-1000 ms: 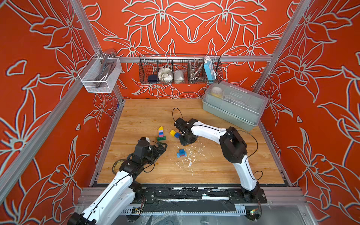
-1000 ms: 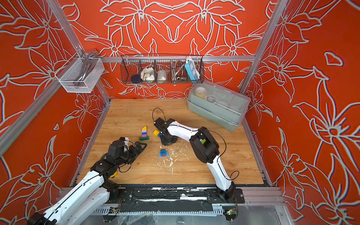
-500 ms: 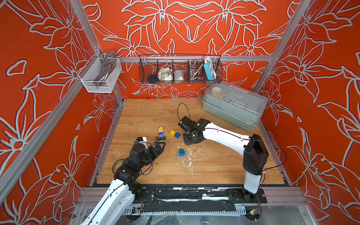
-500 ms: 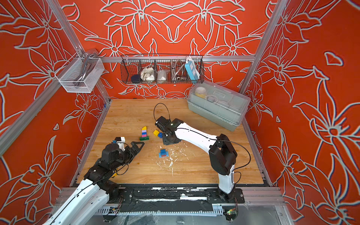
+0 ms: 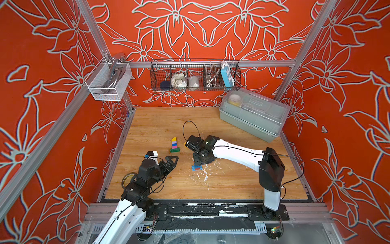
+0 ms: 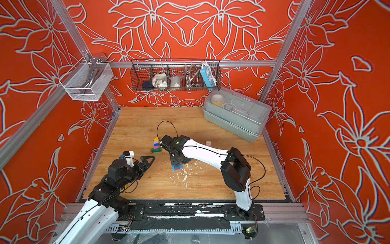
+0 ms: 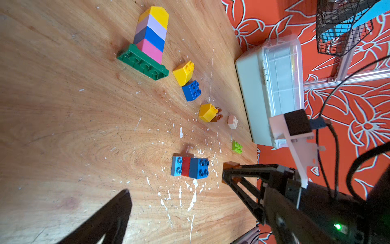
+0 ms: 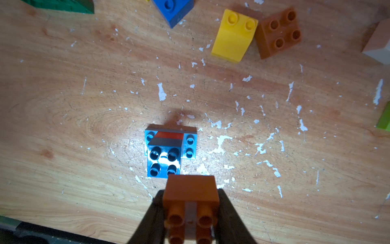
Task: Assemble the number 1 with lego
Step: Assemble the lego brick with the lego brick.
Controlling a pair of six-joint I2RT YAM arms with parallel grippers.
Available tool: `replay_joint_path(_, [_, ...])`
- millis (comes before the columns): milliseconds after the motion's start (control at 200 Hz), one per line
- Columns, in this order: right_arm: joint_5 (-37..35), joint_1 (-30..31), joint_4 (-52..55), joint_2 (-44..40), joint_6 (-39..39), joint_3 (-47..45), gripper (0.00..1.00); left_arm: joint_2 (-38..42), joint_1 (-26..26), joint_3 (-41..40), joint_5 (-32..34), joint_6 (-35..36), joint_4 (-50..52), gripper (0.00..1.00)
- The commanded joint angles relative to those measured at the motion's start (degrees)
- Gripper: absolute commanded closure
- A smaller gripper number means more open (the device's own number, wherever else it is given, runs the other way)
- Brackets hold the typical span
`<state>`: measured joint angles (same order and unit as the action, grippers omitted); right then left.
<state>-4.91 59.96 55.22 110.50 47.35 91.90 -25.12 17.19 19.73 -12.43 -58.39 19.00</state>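
My right gripper (image 8: 190, 195) is shut on a brown lego brick (image 8: 191, 190), studs towards the camera. It hangs just above a small stack (image 8: 166, 152) of a light blue flat brick, a red one and a blue one, which shows in both top views (image 5: 196, 168) (image 6: 176, 168). A tower (image 5: 174, 144) (image 7: 150, 38) lies on its side: dark green base, pink, blue, lilac, yellow. My left gripper (image 5: 172, 161) (image 6: 147, 160) is open and empty, left of the stack. In the left wrist view both of its fingers (image 7: 118, 211) show.
Loose bricks lie beyond the stack: yellow (image 7: 183, 72), blue (image 7: 191, 90), yellow (image 8: 233, 36), brown (image 8: 278, 32), white (image 7: 232, 122), lime (image 7: 237, 146). White flecks (image 5: 204, 175) litter the wood. A grey lidded box (image 5: 253, 114) stands back right, a tape roll (image 5: 127, 179) front left.
My right gripper has come from the loose bricks beside the tower towards the front, over the blue stack, with its elbow swung out to the right. The left arm shifted slightly.
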Motion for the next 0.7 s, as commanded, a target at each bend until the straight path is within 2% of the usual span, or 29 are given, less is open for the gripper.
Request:
replay_joint_path(0, [0.0, 0.7, 0.6, 2.0, 1.4, 1.6, 0.83, 0.0, -0.4, -0.3, 0.5, 0.1, 0.8, 0.02])
replay_joint_path(696, [2.1, 0.7, -1.6, 5.4, 1.3, 3.2, 0.83, -2.0, -0.4, -0.3, -0.1, 0.3, -0.9, 0.02])
